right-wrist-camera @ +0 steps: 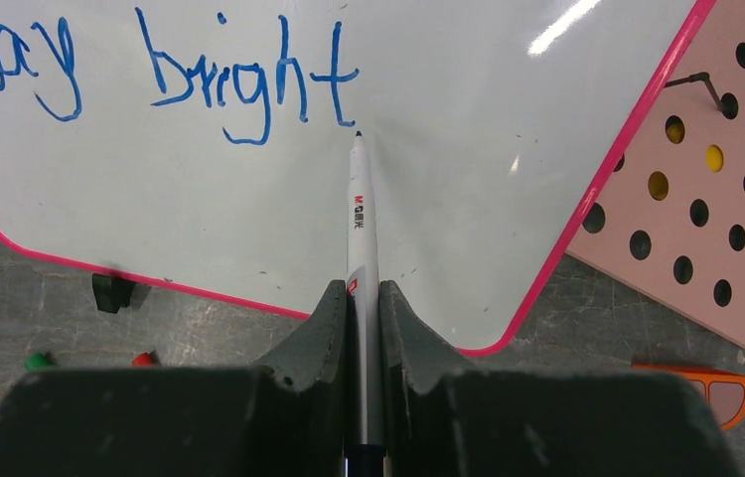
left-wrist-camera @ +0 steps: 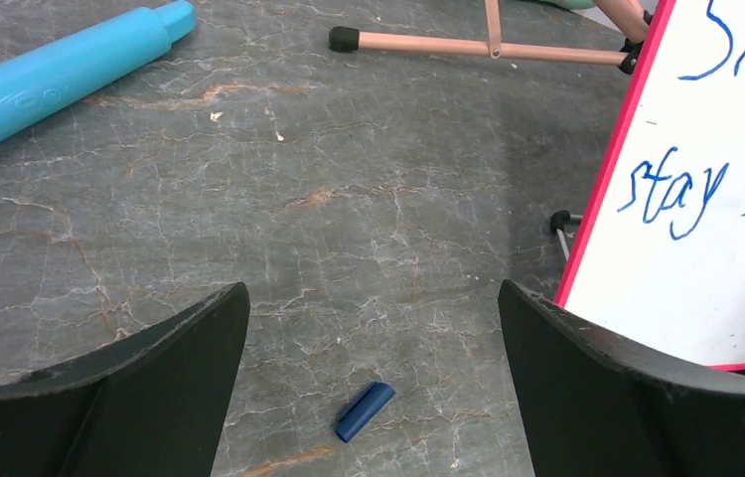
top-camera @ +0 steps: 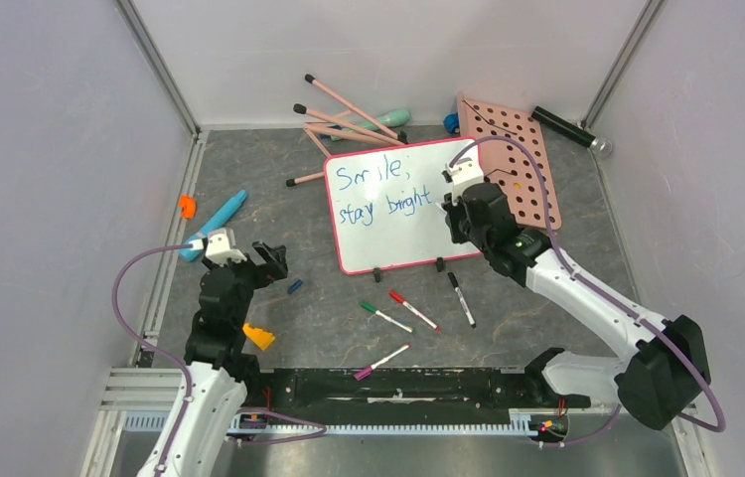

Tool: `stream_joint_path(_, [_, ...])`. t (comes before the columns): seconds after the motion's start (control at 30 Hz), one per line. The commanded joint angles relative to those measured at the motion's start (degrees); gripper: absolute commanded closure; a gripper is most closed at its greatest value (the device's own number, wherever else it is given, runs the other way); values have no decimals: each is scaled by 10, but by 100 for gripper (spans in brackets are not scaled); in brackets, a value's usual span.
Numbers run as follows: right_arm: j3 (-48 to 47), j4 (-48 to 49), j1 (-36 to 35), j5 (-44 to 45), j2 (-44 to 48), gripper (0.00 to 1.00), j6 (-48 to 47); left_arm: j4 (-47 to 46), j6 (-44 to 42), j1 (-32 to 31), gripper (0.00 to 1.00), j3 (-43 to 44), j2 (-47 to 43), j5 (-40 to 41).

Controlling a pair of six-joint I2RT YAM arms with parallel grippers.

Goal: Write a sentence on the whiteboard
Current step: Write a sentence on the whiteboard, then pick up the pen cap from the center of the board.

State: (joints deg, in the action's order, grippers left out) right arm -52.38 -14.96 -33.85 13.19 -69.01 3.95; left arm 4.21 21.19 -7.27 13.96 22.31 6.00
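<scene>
I see the whiteboard (top-camera: 393, 248), glossy white with a pink-red rim, sitting toward the table's far edge, its blue sentence (top-camera: 385, 196) reading "Smile, stay bright" on two lines. My right gripper (right-wrist-camera: 364, 290) pinches a marker (right-wrist-camera: 360, 209), tip just under the final t; the left gripper (left-wrist-camera: 373, 293) gapes wide, empty

Robot lab test cell. Plain pale panel walls (top-camera: 41, 199) w/ metal corner posts (top-camera: 158, 65) box in a grey marble-look tabletop (left-wrist-camera: 349, 199). Left arm (top-camera: 212, 328) & right arm (top-camera: 587, 293) are mounted on a black base rail (top-camera: 398, 383) at the near edge, w/ purple cables (top-camera: 115, 293) looping off them. Props lie scattered around: loose markers (top-camera: 413, 310), pink pegboard (top-camera: 522, 159), whiteboard (top-camera: 388, 209).
</scene>
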Motion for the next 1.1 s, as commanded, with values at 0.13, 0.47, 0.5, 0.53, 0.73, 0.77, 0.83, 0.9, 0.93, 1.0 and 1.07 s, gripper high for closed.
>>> stream_joint_path(0.13, [-33,34,8,13,-19,100,-9,-10,23,0,0,7,1,17])
stream_joint_path(0.47, [-34,43,15,17,-45,100,-10,-11,24,-1,0,8,5,18])
stream_joint_path(0.5, [-34,43,16,15,-46,100,-10,-12,24,0,0,8,6,18])
stream_joint_path(0.53, [-34,43,16,12,-46,100,-9,-12,25,0,0,8,7,19])
stream_joint_path(0.73, [-39,28,16,-13,6,100,-3,-9,36,0,0,4,6,34])
stream_joint_path(0.77, [-40,21,16,-15,19,100,-2,-7,39,-1,0,3,5,38])
stream_joint_path(0.83, [-38,13,16,-20,41,100,-2,-3,51,-1,0,1,2,48])
stream_joint_path(0.9, [-33,7,15,-26,60,100,0,1,65,0,0,-1,-2,55])
stream_joint_path(0.93, [-29,6,16,-29,69,100,-1,4,73,0,0,-2,-3,59])
stream_joint_path(1.0, [-18,6,16,-35,84,100,0,11,97,0,0,-7,-4,72])
stream_joint_path(1.07, [-8,6,16,-43,95,100,0,13,91,0,0,-10,0,49])
